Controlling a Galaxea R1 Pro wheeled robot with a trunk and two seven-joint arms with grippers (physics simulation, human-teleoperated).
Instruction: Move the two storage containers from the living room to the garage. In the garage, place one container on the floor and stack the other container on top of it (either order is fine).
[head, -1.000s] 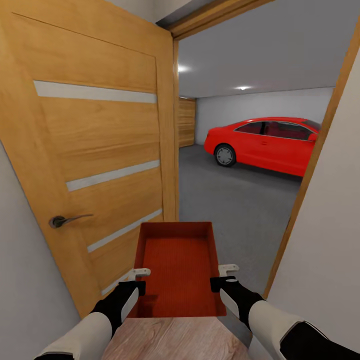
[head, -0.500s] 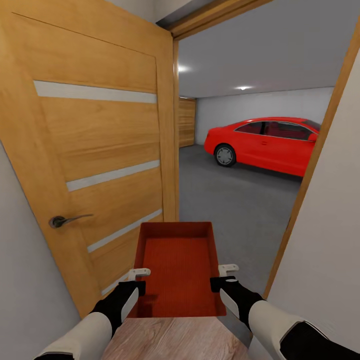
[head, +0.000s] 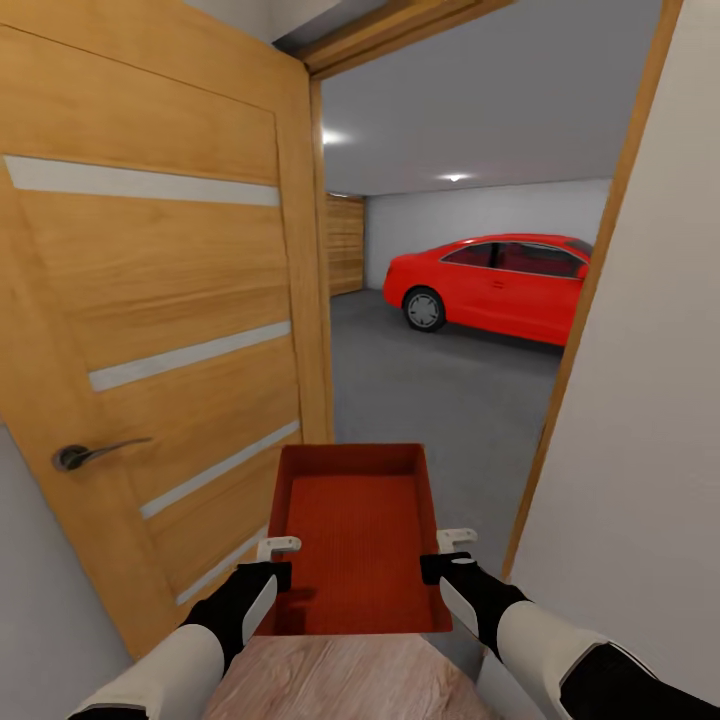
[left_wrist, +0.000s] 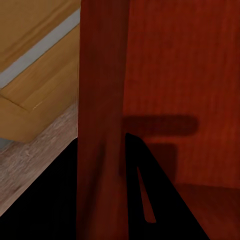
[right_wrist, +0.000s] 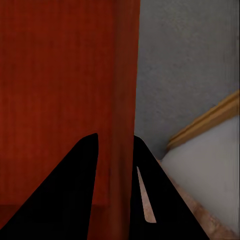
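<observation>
One red-orange open-top storage container (head: 355, 530) is carried level in front of me, over the doorway threshold. My left gripper (head: 274, 564) is shut on its left side wall and my right gripper (head: 442, 560) on its right side wall. In the left wrist view the container (left_wrist: 180, 75) has its wall pinched in the left gripper (left_wrist: 102, 138). The right wrist view shows the container (right_wrist: 55, 75) with its other wall clamped in the right gripper (right_wrist: 116, 136). Beyond the doorway lies the garage with its dark grey floor (head: 430, 400).
An open honey-wood door (head: 150, 330) with frosted strips and a lever handle (head: 95, 453) stands close on my left. The door jamb (head: 585, 300) and a white wall (head: 640, 450) are close on my right. A red car (head: 490, 285) is parked deep in the garage. Wood planks (head: 340, 680) lie underfoot.
The whole view has shifted, with the door, doorway and car sliding left in the picture, so the camera has moved. The container and both grippers hold the same place and grip.
</observation>
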